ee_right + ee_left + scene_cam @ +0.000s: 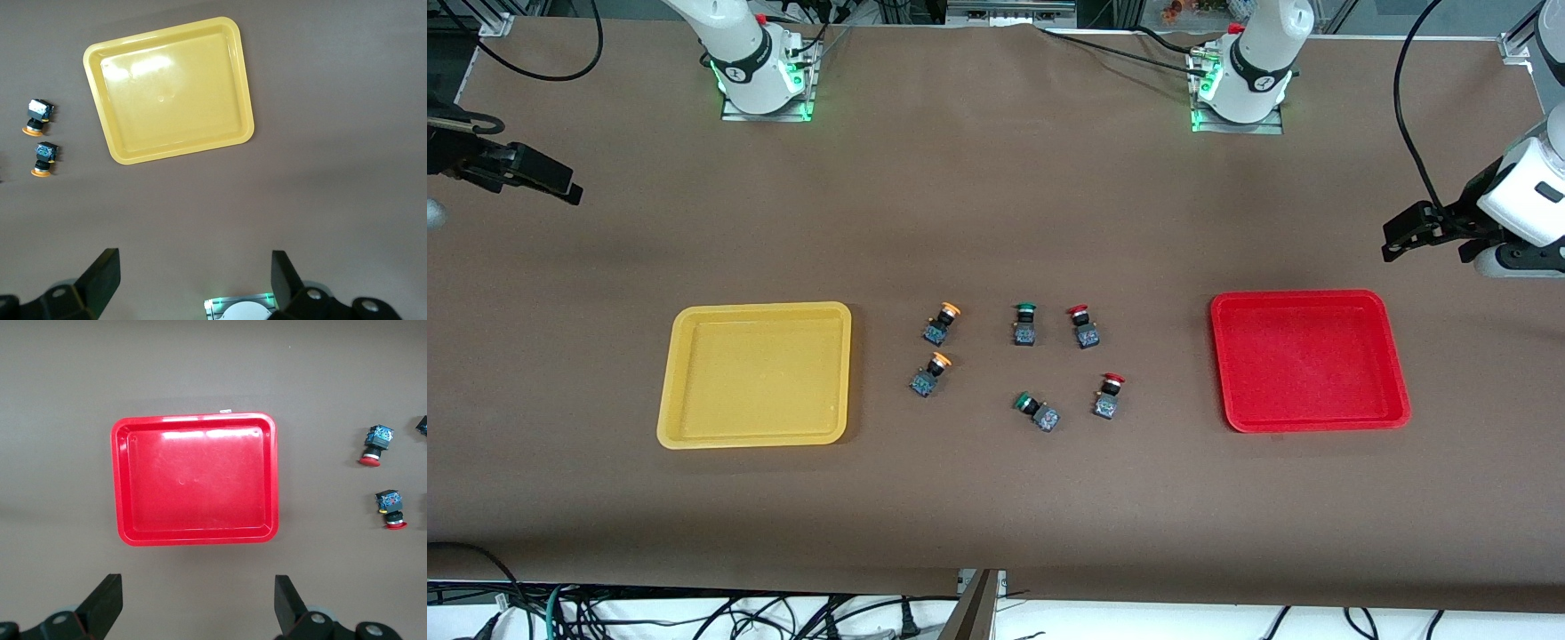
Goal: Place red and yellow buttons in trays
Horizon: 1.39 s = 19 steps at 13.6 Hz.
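Note:
A yellow tray (pixel 756 373) lies toward the right arm's end and a red tray (pixel 1307 360) toward the left arm's end; both hold nothing. Between them lie two yellow-capped buttons (pixel 940 324) (pixel 930 374) beside the yellow tray and two red-capped buttons (pixel 1083 325) (pixel 1108 396) nearer the red tray. My left gripper (pixel 1396 238) (pixel 197 603) hangs open and empty over bare table by the red tray (pixel 197 480); its view shows both red buttons (pixel 375 444) (pixel 390 509). My right gripper (pixel 560 185) (pixel 193 280) hangs open and empty over bare table; its view shows the yellow tray (pixel 170 90) and both yellow buttons (pixel 37 116) (pixel 45 158).
Two green-capped buttons (pixel 1024 324) (pixel 1037 410) lie among the red and yellow ones. The arm bases (pixel 765 80) (pixel 1240 93) stand at the table's back edge. Cables hang past the table's front edge (pixel 978 587).

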Available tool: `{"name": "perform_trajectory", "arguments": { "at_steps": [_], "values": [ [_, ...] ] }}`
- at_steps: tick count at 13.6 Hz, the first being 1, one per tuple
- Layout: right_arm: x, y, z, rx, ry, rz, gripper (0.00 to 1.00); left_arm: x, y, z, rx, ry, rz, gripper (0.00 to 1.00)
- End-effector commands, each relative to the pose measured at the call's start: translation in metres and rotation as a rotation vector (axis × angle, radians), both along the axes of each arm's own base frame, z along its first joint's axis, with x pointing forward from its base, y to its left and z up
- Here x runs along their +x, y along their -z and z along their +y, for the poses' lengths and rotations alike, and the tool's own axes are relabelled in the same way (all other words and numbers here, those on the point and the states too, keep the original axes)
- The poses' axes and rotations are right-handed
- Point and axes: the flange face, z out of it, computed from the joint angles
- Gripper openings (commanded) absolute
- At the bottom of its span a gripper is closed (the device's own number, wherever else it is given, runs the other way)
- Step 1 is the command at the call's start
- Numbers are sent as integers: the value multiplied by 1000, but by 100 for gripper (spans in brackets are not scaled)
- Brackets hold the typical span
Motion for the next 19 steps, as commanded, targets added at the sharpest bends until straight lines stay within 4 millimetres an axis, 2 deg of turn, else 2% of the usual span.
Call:
{"name": "perform_trajectory", "arguments": {
  "at_steps": [1, 6, 8, 9, 10, 11, 12, 13, 14, 16, 18, 19],
  "values": [
    [-3, -3, 1, -14, -17, 4, 100, 3, -5, 1, 23, -4, 3, 100],
    [-2, -3, -4, -18, -4, 1, 100, 0, 0, 1, 20, -5, 44, 100],
    [3, 5, -3, -5, -5, 10, 100, -3, 15, -6, 5, 12, 122, 100],
    [12, 20, 0, -7, -10, 35, 100, 0, 34, -15, 2, 27, 177, 100],
    [26, 43, 6, -18, -20, 48, 100, 4, 55, -31, 6, 56, 234, 100],
    [46, 79, 14, -21, -29, 77, 100, 12, 79, -45, 10, 71, 269, 100],
    [59, 106, 22, -19, -41, 100, 100, 28, 106, -58, 0, 86, 282, 100],
    [72, 124, 38, -13, -48, 72, 100, 49, 124, -73, -29, 96, 252, 100],
    [85, 149, 66, -16, -69, 53, 100, 63, 143, -95, -59, 113, 226, 100],
    [108, 207, 111, -18, 58, 24, 100, 95, 180, -147, -73, 178, 112, 100],
    [121, 267, 157, 9, 191, 12, 100, 109, 226, -215, -80, 252, -35, 100],
    [121, 293, 187, 18, 216, 0, 100, 111, 257, -245, -85, 281, -86, 100]
  ]
}}
